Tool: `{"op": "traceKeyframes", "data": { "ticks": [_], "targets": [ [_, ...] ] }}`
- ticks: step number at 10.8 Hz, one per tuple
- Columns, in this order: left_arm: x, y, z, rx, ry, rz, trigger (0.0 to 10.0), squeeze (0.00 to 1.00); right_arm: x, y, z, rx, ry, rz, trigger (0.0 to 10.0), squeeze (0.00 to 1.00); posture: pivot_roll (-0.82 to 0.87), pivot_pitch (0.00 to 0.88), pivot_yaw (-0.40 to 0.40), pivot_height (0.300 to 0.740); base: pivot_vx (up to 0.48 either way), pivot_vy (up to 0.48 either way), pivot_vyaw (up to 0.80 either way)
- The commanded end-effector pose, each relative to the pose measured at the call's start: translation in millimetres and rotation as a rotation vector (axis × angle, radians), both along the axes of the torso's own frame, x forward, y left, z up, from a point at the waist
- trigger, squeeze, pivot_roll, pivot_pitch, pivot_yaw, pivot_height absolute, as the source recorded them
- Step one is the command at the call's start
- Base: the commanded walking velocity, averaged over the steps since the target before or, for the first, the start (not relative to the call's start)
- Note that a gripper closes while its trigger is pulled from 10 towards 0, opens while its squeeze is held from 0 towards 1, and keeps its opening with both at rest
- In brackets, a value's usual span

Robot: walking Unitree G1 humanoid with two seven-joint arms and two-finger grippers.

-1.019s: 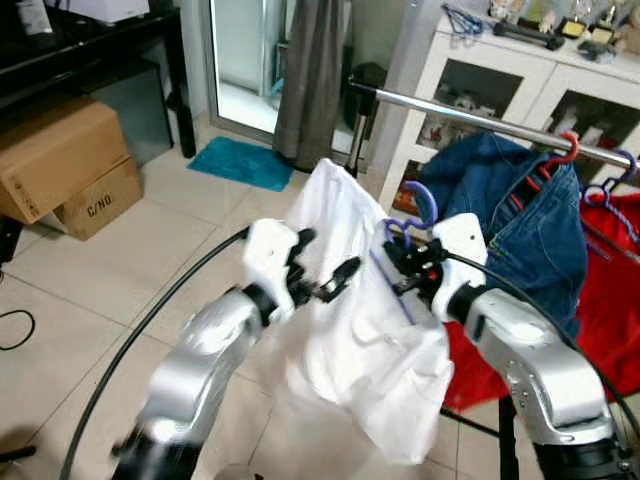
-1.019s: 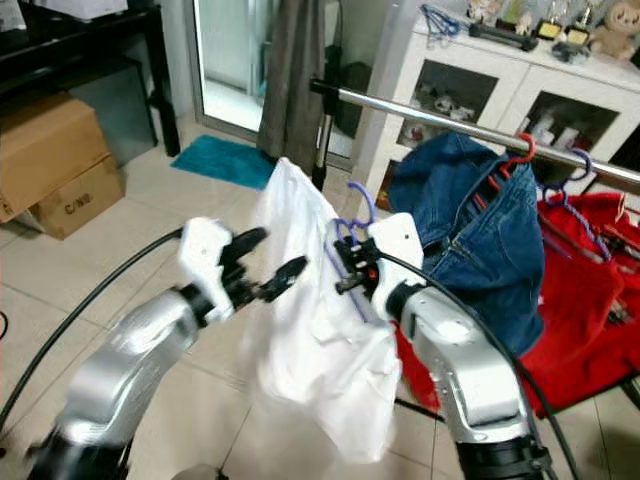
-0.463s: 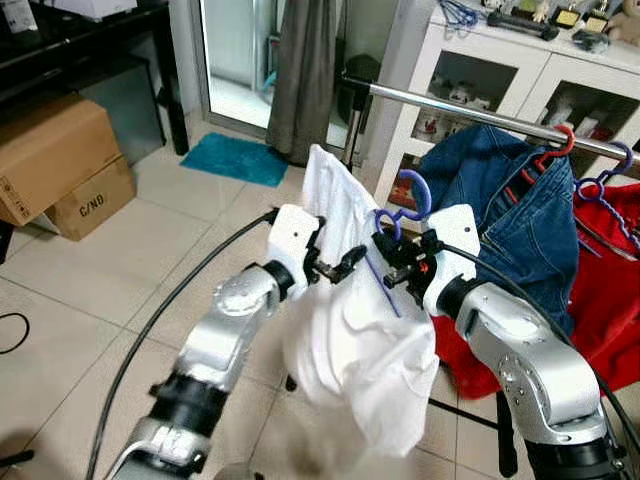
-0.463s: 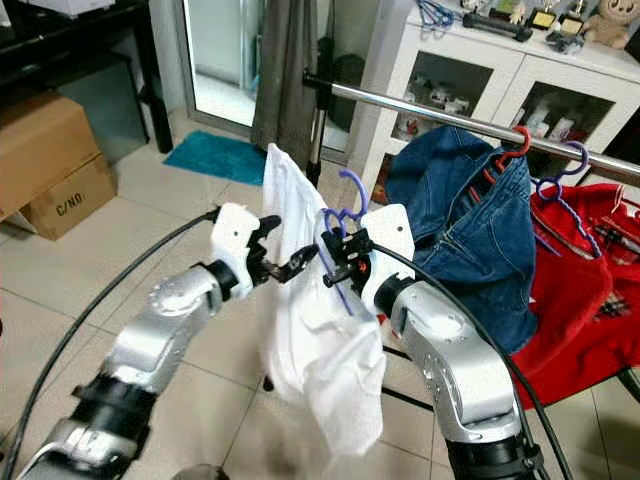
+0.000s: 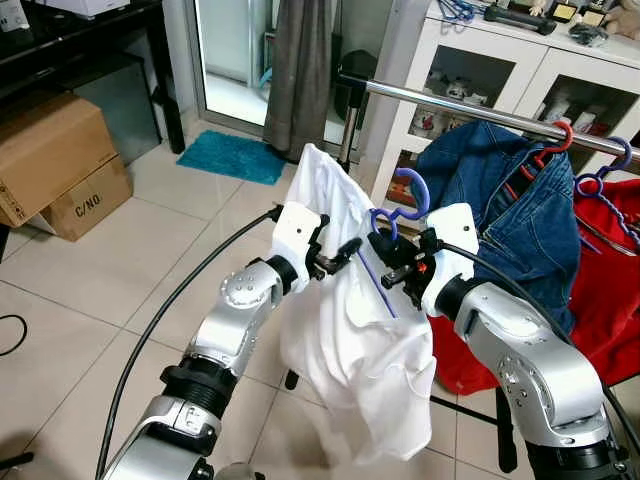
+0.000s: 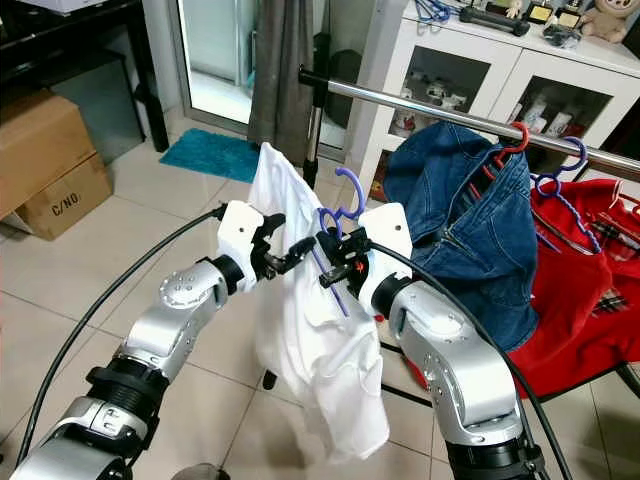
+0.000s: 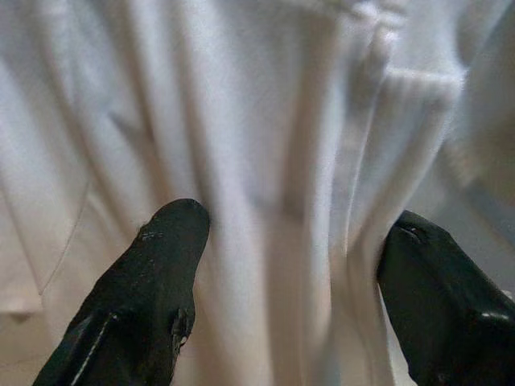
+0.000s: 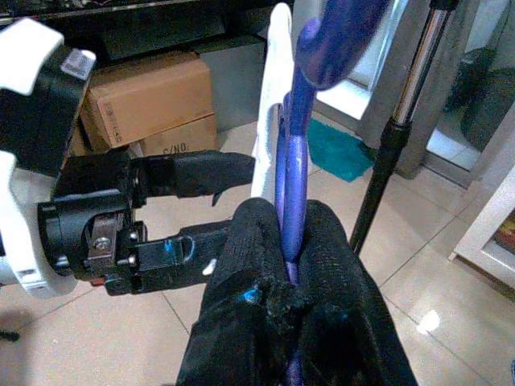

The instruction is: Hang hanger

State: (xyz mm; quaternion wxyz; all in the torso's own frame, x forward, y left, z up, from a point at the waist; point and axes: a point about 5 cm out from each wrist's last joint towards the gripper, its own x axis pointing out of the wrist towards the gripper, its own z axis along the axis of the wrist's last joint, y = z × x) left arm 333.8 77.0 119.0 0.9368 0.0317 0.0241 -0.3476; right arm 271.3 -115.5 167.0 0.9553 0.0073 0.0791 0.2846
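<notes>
Pinching purple hanger [image 8: 291,161] between closed right fingers [image 8: 330,265] | left fingers [image 7: 153,273] spread against white shirt [image 5: 350,340]

Not much to read from my seat, honestly. The only print I can make out is on the smaller cardboard box [image 5: 88,198] at the left edge of the frame, on the floor: black letters that look like "C/NO". The dark print on the bigger box [image 5: 52,152] on top of it is too small to read.
</notes>
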Motion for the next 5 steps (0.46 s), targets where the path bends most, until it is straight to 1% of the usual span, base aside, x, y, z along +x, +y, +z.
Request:
{"op": "traceKeyframes", "data": {
  "ticks": [1,5],
  "targets": [
    [4.2,-2.9,5.9,-0.002,-0.03,-0.008,0.0,0.0,-1.4,-1.1,9.6,0.009,-0.034,-0.002,10.0,0.0,0.1,0.047,-0.104,0.74,0.0,0.0,0.0],
    [1.1,-0.2,4.5,-0.019,-0.045,-0.025,0.0,0.0,-0.3,-2.1,7.9,0.002,-0.021,-0.009,10.0,0.0,0.1,0.049,-0.107,0.74,0.0,0.0,0.0]
  ]
}}
